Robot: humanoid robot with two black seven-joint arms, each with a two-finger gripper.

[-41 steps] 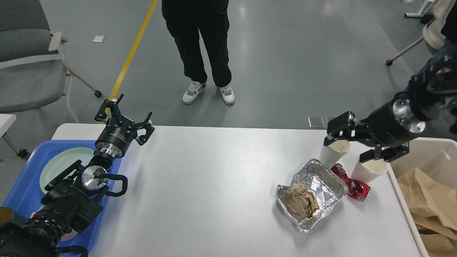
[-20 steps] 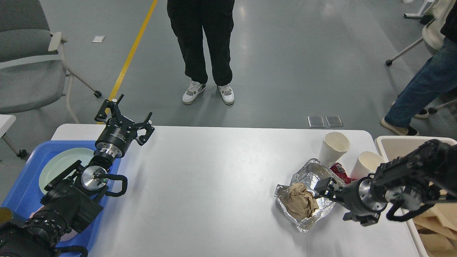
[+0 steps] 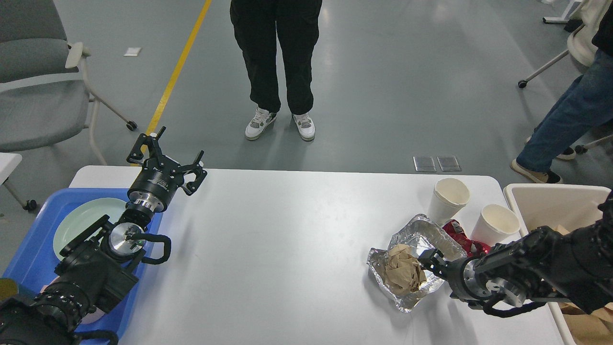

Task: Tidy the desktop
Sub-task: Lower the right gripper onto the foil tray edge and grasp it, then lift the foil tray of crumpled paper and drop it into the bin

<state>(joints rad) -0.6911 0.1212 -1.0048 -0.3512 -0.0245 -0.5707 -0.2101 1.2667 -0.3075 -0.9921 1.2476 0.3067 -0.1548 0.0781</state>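
Note:
The white desktop (image 3: 287, 249) carries litter at its right end: a crumpled foil tray (image 3: 417, 231) with a ball of brown paper (image 3: 401, 274) in it, a red wrapper (image 3: 457, 232) and two upright white paper cups (image 3: 448, 196) (image 3: 495, 223). My right gripper (image 3: 429, 264) is low at the foil tray's right rim, right beside the brown paper; its fingers are dark and I cannot tell them apart. My left gripper (image 3: 170, 154) is open and empty, raised over the desktop's far left corner.
A blue tray (image 3: 26, 254) with a pale green plate (image 3: 79, 223) lies at the left under my left arm. A beige bin (image 3: 555, 201) with brown paper stands off the right edge. A person (image 3: 278, 72) stands behind the table, a grey chair (image 3: 38, 96) at far left.
My right arm has come down from above the two cups to the foil tray's right rim, now uncovering both cups. The left arm has not moved.

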